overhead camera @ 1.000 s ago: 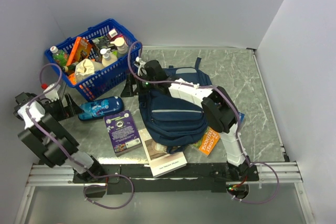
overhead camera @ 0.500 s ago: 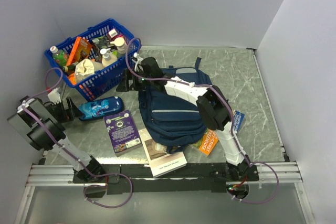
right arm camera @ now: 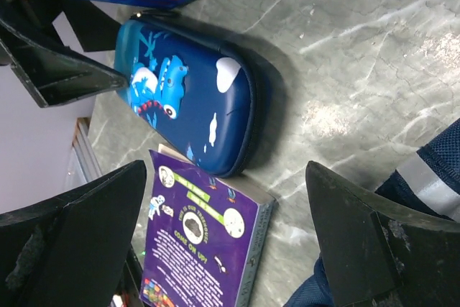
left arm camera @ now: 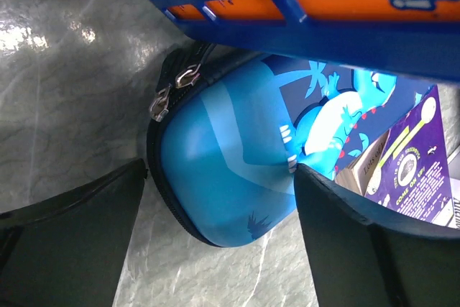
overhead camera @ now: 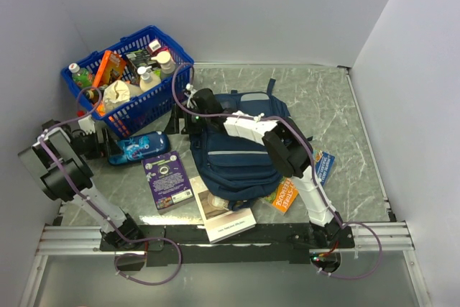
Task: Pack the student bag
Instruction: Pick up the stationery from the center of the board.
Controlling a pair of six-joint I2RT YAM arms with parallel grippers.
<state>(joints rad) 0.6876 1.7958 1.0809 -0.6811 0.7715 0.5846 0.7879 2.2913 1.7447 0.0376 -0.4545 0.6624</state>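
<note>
**Packing barely begun: every item loose, nothing seen going in**

Nearest the arm bases, a white booklet flat on the table, touching the near edge of the student bag. Just right of that, an orange book against the bag's near-right corner, with a blue booklet beside it. To the left, a purple book, close to the bag but apart from it. All three books and the booklet out on the table, unpacked.

Mid-table, the bag itself, lying flat with the grey-blue panel up. No open mouth to be made out from above. Contents, if any, hidden.

A little farther and to the left, a blue pencil case on the marble, just beside the blue basket. Left gripper spread wide, one finger either side of the case's zip end, not closed on it. Judged the step in hand: taking the case as a first item. Right gripper stretched across the bag's far-left corner, likewise spread and holding nothing, over bare table between bag and case.

Farthest, at the far left, the basket, crowded with bottles and packets.

Left to do, on this reading: nearly everything. Grasping the case, opening the bag, loading case and books.
</note>
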